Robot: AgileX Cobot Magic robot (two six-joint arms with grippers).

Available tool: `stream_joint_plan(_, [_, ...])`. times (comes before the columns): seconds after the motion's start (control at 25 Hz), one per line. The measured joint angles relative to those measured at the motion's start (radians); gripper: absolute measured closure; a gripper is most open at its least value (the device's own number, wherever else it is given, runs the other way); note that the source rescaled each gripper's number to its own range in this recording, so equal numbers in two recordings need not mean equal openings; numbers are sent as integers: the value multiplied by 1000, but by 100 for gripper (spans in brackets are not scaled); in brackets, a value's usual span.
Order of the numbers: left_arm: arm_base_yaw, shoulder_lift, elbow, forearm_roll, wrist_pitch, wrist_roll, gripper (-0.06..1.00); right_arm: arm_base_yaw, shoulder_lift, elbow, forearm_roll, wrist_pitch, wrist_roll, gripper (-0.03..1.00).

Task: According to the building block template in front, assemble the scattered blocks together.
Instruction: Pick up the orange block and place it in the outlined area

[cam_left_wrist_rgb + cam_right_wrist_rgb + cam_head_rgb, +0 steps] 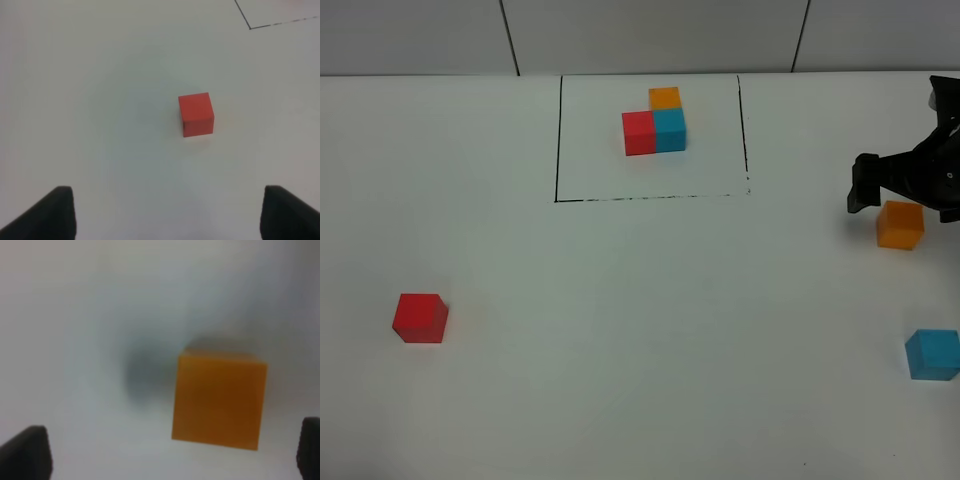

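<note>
Nearest the high camera lies the loose cyan-blue matte cube (932, 354), resting on the white surface (620, 350) well away from the building block template (655, 122), on the right arm's side and closer to the camera than it. The template is an L-shaped cluster of three joined cubes. Its red and cyan-blue cubes sit side by side, with the red one on the left arm's side, and its orange cube stands behind the cyan-blue one. A thin black drawn rectangle (557, 140) frames the cluster, which sits toward the far edge of that frame.

The loose orange matte cube (900, 225) also lies on the right arm's side of the template, outside the frame, between the template and the cyan-blue cube but nearer the latter. The right hand (910, 185) hangs directly over it. In the right wrist view this hand (167, 452) is spread wide and grips nothing, and the orange cube (219, 400) sits between its dark fingertips (25, 452), clear of both. That view is blurred.

The loose red matte cube (420, 318) lies well apart from the template on the left arm's side, nearer the camera and outside the frame. The left hand (170, 215) appears only in its own wrist view, fingers wide apart and empty. The red cube (196, 115) rests ahead of them, untouched, and a corner of the black frame shows beyond it.
</note>
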Motion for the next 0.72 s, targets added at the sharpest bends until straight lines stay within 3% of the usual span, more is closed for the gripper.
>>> stream_joint_plan(0.36, [0, 0, 0, 0, 0, 0, 24, 39, 11, -9, -77, -57, 36, -3])
stream_joint_plan(0.72, [0, 0, 0, 0, 0, 0, 24, 39, 125, -108, -145, 67, 68, -1])
